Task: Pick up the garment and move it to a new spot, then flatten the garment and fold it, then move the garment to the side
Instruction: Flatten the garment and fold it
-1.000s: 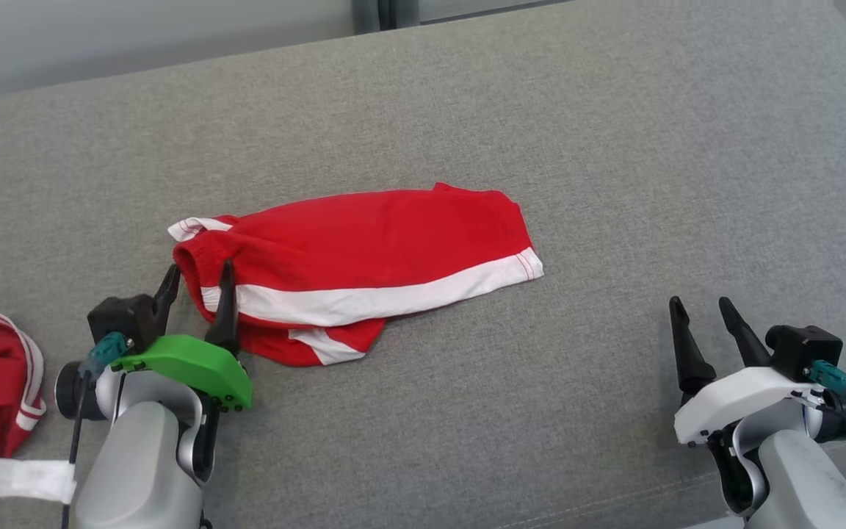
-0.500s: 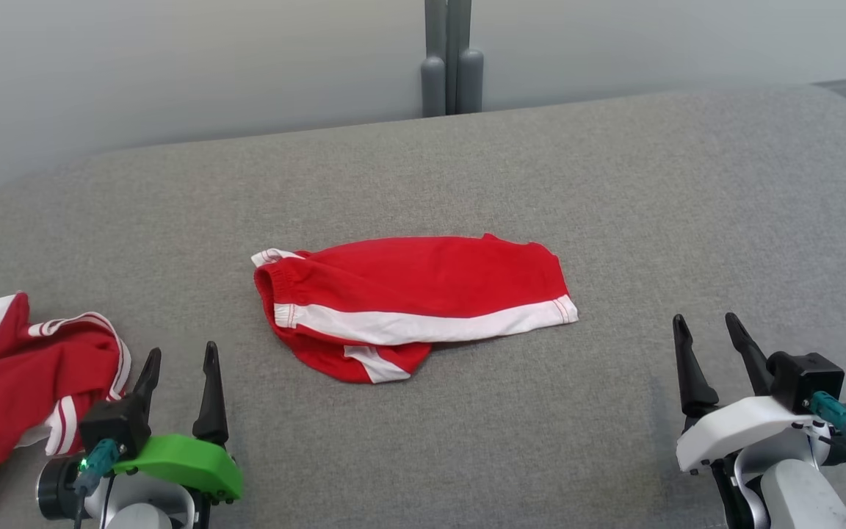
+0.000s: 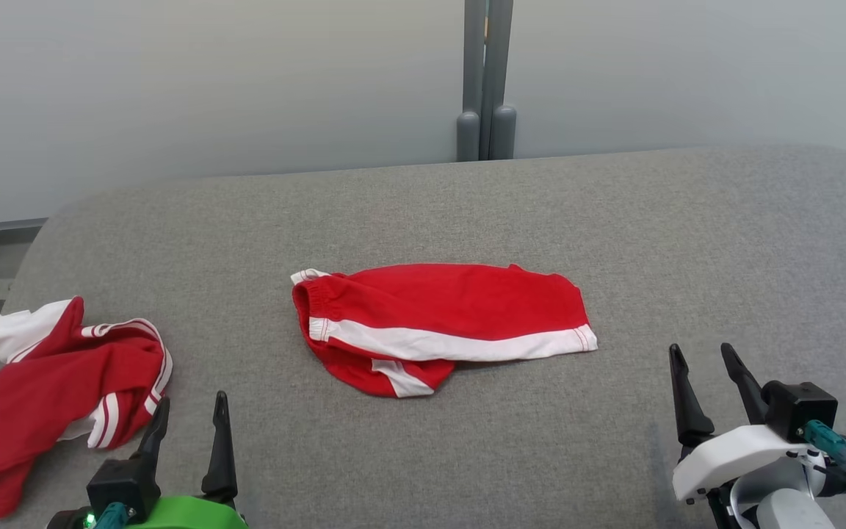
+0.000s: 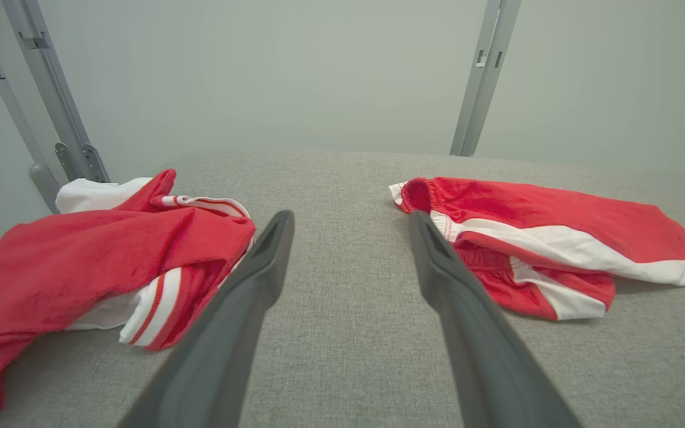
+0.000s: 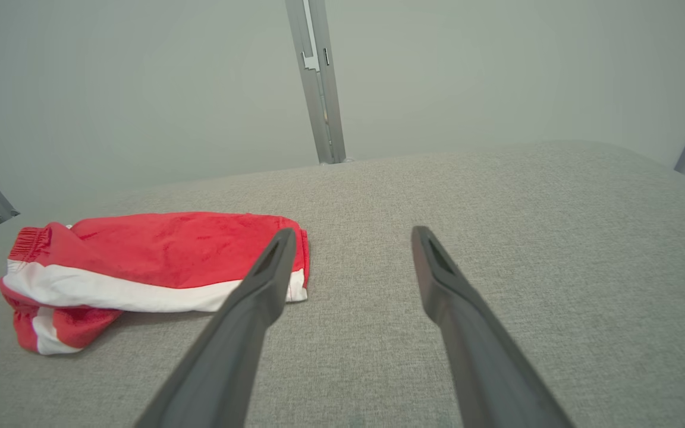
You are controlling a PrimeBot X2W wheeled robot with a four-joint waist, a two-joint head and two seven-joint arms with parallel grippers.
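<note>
Shorts (image 3: 441,323) lie folded in the middle of the table (image 3: 687,242); they look light and limp, so I'd pinch the elastic waistband (image 3: 304,300). My left fingers (image 3: 222,448) and right fingers (image 3: 684,400) stand open, empty, short of them.

You are looking at what seems a lab or test booth: a grey cloth-covered table (image 3: 687,235) is standing against plain pale panels (image 3: 210,88) joined by metal posts (image 3: 487,81).
</note>
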